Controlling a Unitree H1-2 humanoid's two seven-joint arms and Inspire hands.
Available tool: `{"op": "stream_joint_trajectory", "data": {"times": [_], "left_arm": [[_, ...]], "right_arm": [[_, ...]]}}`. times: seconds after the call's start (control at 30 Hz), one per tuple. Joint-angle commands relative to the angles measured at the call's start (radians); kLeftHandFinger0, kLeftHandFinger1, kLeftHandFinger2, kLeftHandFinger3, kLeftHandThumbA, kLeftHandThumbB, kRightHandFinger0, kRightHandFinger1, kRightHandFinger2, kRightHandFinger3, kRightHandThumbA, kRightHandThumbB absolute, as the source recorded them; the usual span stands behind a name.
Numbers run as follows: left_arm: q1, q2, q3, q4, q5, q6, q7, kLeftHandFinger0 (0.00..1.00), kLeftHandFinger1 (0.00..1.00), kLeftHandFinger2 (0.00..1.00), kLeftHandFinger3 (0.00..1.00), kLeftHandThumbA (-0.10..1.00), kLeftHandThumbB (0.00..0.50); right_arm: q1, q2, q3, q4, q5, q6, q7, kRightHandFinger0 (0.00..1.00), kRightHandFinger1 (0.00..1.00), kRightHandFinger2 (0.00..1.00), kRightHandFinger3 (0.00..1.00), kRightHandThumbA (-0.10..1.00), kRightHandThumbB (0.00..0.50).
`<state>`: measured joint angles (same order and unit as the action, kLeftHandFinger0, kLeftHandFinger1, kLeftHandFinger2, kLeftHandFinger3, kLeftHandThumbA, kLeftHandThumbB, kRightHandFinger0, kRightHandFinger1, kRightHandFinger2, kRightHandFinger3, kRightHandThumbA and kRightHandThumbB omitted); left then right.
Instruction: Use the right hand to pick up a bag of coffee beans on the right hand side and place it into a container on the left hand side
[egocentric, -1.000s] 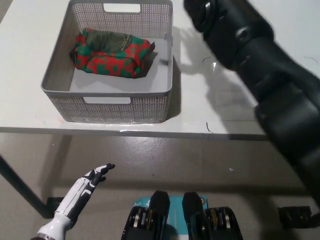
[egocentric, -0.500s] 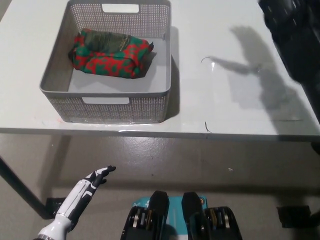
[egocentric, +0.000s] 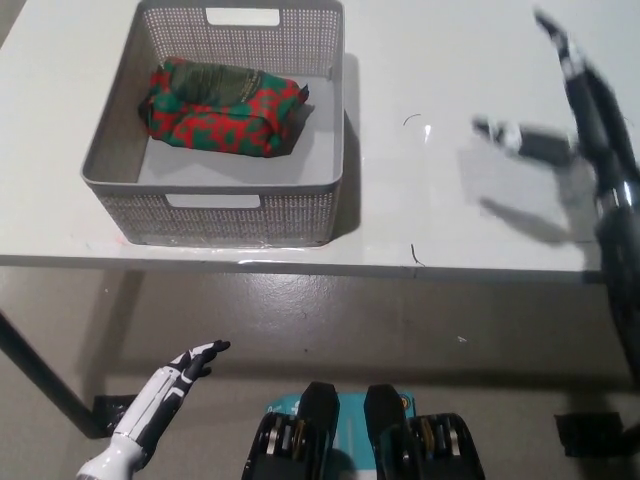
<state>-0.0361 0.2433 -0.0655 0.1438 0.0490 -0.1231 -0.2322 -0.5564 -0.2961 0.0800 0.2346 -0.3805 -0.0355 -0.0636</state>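
Table (egocentric: 440, 210): white top, bare beneath and around the right hand; its front edge runs below that hand.

Container (egocentric: 215, 205): grey perforated basket, well to the left of the right hand, handle slots at front and back.

Bag of coffee beans (egocentric: 222, 105): red-and-green pack lying flat inside the container, toward its back half. By this the placing looks done; no other bag shows on the right side of the table.

Right hand (egocentric: 575, 110): black, over the table's right part, fingers spread and holding nothing. Step in hand, as judged: clearing away after the drop. Best done by keeping the hand high and drawing it right, away from the container rim, so nothing catches the basket wall.

Left hand (egocentric: 165, 395): white, resting low below the table's front edge, fingers loosely apart, empty.

Hard to make out: the right hand is motion-blurred and its arm is cut by the picture's right edge; fingertip detail is unclear. The bag's label cannot be read.
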Motion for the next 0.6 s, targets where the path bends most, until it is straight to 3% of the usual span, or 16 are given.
{"op": "stream_joint_trajectory", "data": {"times": [0.0, 0.1, 0.13, 0.23, 0.33, 0.4, 0.5, 0.57], "left_arm": [[0.055, 0.011, 0.019, -0.03, -0.014, -0.054, 0.013, 1.0, 1.0, 1.0, 1.0, 1.0, 0.227], [0.047, 0.01, 0.017, -0.028, -0.01, -0.048, 0.014, 1.0, 1.0, 1.0, 1.0, 1.0, 0.222], [0.035, 0.012, 0.016, -0.019, -0.008, -0.052, 0.012, 1.0, 1.0, 1.0, 1.0, 1.0, 0.211], [0.043, 0.014, 0.015, -0.014, -0.008, -0.063, 0.01, 1.0, 1.0, 1.0, 1.0, 1.0, 0.199], [0.052, 0.012, 0.017, -0.014, -0.016, -0.064, 0.007, 1.0, 1.0, 1.0, 1.0, 1.0, 0.207], [0.052, 0.007, 0.02, -0.013, -0.021, -0.059, 0.01, 1.0, 1.0, 1.0, 1.0, 1.0, 0.212], [0.051, 0.005, 0.02, -0.003, -0.017, -0.075, 0.015, 1.0, 1.0, 1.0, 1.0, 1.0, 0.191], [0.049, 0.002, 0.023, -0.007, -0.019, -0.069, 0.017, 1.0, 1.0, 1.0, 1.0, 1.0, 0.187]], "right_arm": [[0.366, 0.017, -0.134, -0.691, 0.413, -0.156, -0.015, 1.0, 1.0, 1.0, 1.0, 0.95, 0.248], [0.447, 0.055, -0.097, -0.665, 0.371, -0.219, -0.037, 1.0, 1.0, 1.0, 1.0, 0.96, 0.27], [0.485, 0.081, -0.079, -0.629, 0.367, -0.286, -0.054, 1.0, 1.0, 1.0, 1.0, 0.94, 0.269], [0.567, 0.16, -0.056, -0.549, 0.35, -0.427, -0.102, 0.87, 0.98, 1.0, 1.0, 0.89, 0.287], [0.638, 0.219, -0.036, -0.515, 0.349, -0.434, -0.105, 0.78, 0.88, 1.0, 1.0, 0.93, 0.309], [0.673, 0.246, -0.032, -0.449, 0.364, -0.434, -0.086, 0.76, 0.85, 1.0, 1.0, 0.96, 0.272], [0.679, 0.307, -0.087, -0.297, 0.508, -0.434, 0.013, 0.81, 0.86, 1.0, 1.0, 0.93, 0.193], [0.667, 0.321, -0.11, -0.217, 0.522, -0.434, 0.023, 0.82, 0.87, 1.0, 1.0, 0.98, 0.195]]}}
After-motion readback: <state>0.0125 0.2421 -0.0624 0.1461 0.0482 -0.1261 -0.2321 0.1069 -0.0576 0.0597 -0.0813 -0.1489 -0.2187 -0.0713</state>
